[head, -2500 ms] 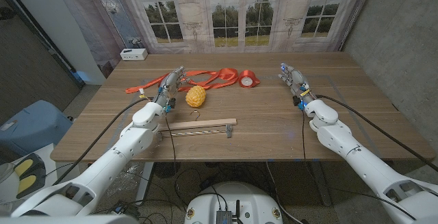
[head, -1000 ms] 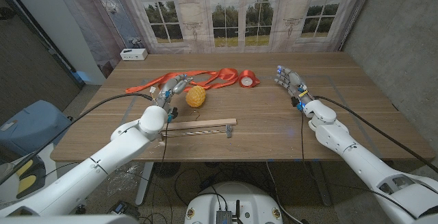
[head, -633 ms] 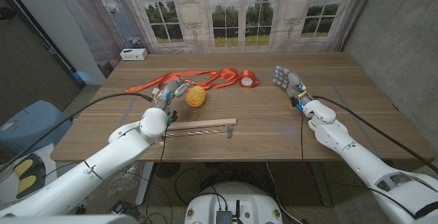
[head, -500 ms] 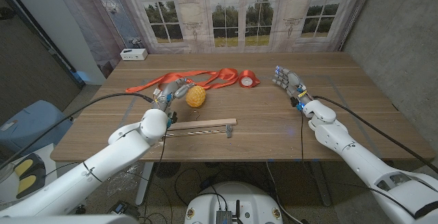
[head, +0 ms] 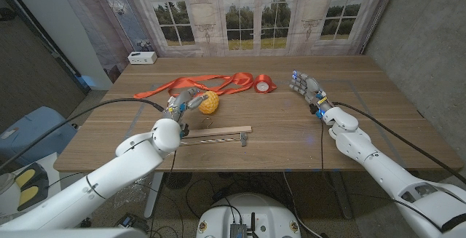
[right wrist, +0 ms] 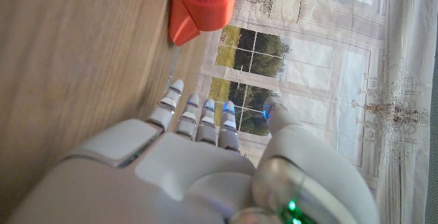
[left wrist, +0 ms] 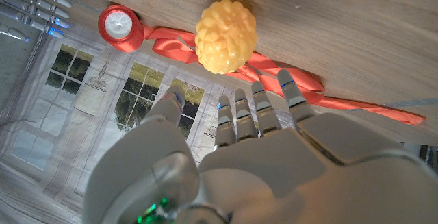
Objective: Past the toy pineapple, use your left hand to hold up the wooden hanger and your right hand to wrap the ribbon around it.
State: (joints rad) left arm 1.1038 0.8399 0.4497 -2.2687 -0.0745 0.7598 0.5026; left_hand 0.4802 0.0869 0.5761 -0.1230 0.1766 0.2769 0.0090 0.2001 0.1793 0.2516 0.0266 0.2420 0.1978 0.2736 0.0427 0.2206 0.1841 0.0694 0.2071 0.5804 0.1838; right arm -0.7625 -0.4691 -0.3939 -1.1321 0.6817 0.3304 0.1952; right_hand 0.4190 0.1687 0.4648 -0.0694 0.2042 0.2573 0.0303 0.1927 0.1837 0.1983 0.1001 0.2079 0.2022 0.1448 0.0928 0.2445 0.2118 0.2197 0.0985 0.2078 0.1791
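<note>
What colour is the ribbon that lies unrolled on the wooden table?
The long unrolled ribbon is orange-red, matching its spool; the head view shows it best.

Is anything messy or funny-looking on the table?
The red ribbon is unrolled, trailing loosely across the table from its spool in loops, passing behind the toy pineapple. The wooden hanger lies flat, slightly slanted. Nothing looks broken or spilled.

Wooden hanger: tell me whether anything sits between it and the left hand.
Nothing visible does. The wooden hanger lies on the near side of the left hand; the toy pineapple sits beside the fingers, off that path.
</note>
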